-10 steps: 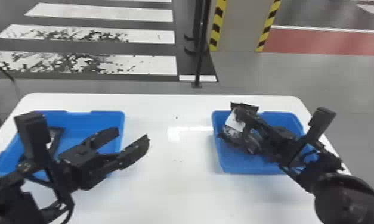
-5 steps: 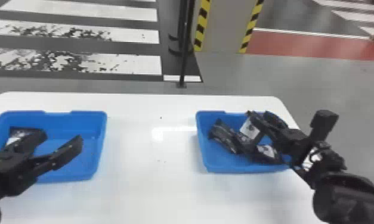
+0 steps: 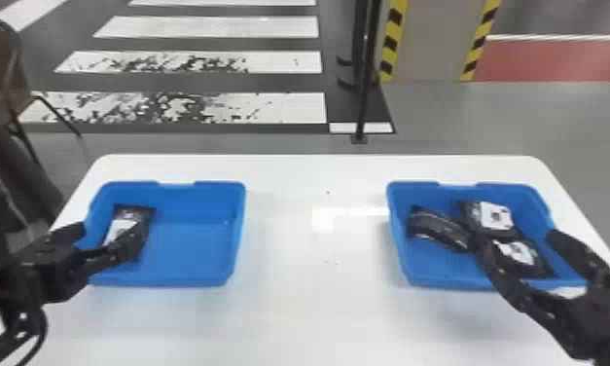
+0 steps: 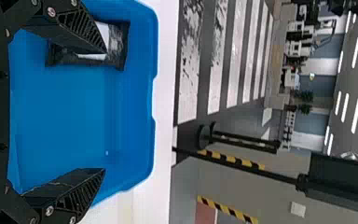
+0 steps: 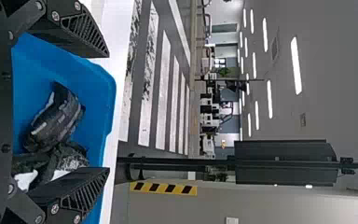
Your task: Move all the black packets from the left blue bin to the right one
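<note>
One black packet (image 3: 128, 214) lies in the left blue bin (image 3: 191, 243), right by the left gripper (image 3: 106, 234), whose fingers stand wide apart with nothing held between them. In the head view and the left wrist view, a finger covers part of that packet, and the bin's walls rise around it.

The right gripper (image 3: 520, 242) is spread wide too, and empty, above the right blue bin (image 3: 425, 265). Below it in that bin lie three more packets: a crumpled packet (image 3: 437, 228), a white-labelled packet (image 3: 495, 216) and a nearer labelled packet (image 3: 517, 255). They are bunched together, and one of the right gripper's fingers cuts across where they meet in the head view.

Between the two grippers is a stretch of white table (image 3: 318, 301). Well beyond them, past its far edge, stand a slim black post (image 3: 365, 97) and a pillar (image 3: 432, 41) with yellow-and-black edges; white crossing stripes (image 3: 187, 107) mark the floor beyond the left gripper.
</note>
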Available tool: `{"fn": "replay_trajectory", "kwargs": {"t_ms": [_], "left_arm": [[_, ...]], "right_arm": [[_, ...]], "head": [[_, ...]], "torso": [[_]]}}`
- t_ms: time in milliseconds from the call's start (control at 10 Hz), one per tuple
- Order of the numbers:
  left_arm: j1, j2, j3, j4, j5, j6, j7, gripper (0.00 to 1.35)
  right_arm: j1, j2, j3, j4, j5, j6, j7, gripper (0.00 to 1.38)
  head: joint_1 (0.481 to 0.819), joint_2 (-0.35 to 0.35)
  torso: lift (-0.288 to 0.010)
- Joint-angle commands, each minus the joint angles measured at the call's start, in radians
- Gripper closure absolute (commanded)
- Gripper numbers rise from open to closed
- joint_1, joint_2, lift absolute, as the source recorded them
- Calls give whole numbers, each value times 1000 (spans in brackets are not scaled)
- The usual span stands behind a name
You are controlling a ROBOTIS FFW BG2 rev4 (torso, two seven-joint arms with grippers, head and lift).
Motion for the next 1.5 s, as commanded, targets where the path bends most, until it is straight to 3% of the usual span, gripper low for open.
{"fn": "replay_trajectory", "kwargs": {"t_ms": [0, 200, 400, 600, 900, 1400], "left_arm": [[-58, 3, 27, 15, -81, 81, 18, 145], [-147, 26, 13, 89, -151, 199, 33, 145], [-274, 46, -26, 239, -209, 253, 44, 145], [-377, 61, -68, 398, -231, 268, 44, 145], [-475, 71, -110, 548, -255, 290, 49, 145], [-554, 66, -142, 673, -263, 361, 76, 177]], "right_arm": [[130, 27, 2, -97, -25, -4, 0, 163], [180, 31, 24, -99, -49, 3, 8, 165], [177, 28, 26, -94, -47, 8, 32, 173], [177, 28, 46, -80, -61, 10, 35, 176], [167, 28, 60, -62, -75, 28, 46, 177], [150, 28, 70, -26, -107, 52, 63, 197]], "head": [[695, 93], [695, 170], [695, 224], [695, 233], [695, 237], [695, 224]], "torso": [[-140], [-140], [-140], [-140], [-140], [-140]]}}
